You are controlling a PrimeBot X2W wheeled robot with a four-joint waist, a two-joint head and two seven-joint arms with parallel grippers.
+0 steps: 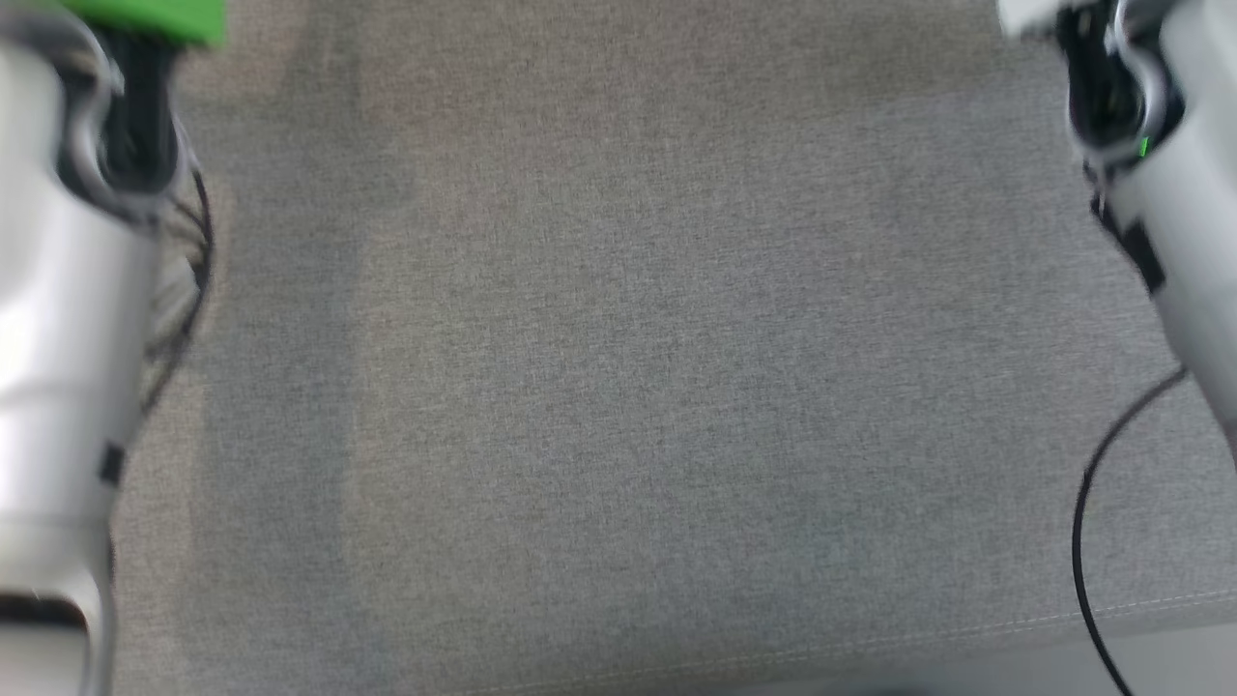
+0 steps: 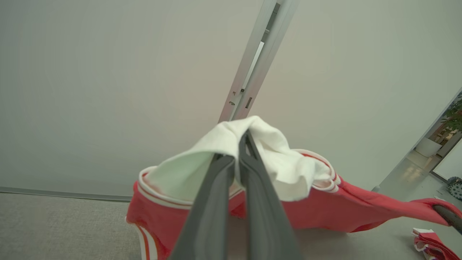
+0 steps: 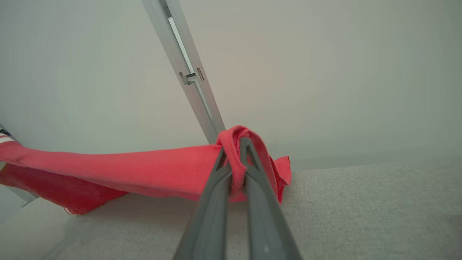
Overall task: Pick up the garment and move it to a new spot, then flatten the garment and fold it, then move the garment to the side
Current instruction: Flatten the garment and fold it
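The garment (image 2: 317, 209) is red with a white lining and white stripes along its hems. It hangs stretched between my two grippers, just above a grey fabric surface (image 1: 618, 367). My left gripper (image 2: 244, 139) is shut on a bunched white fold of it. My right gripper (image 3: 242, 144) is shut on a red edge that wraps over its fingertips, and from there the red cloth (image 3: 144, 169) runs off to the left. In the left wrist view, the far red end is pinched by the other arm's dark finger (image 2: 449, 216).
My pale forearms stand at the left (image 1: 68, 338) and right (image 1: 1179, 222) edges of the head view, with a black cable (image 1: 1092, 522) looping off the right one. A green object (image 1: 155, 17) sits top left. A pale wall with a metal post (image 2: 252, 61) stands behind. A small red-and-white cloth (image 2: 429, 245) lies at the right.
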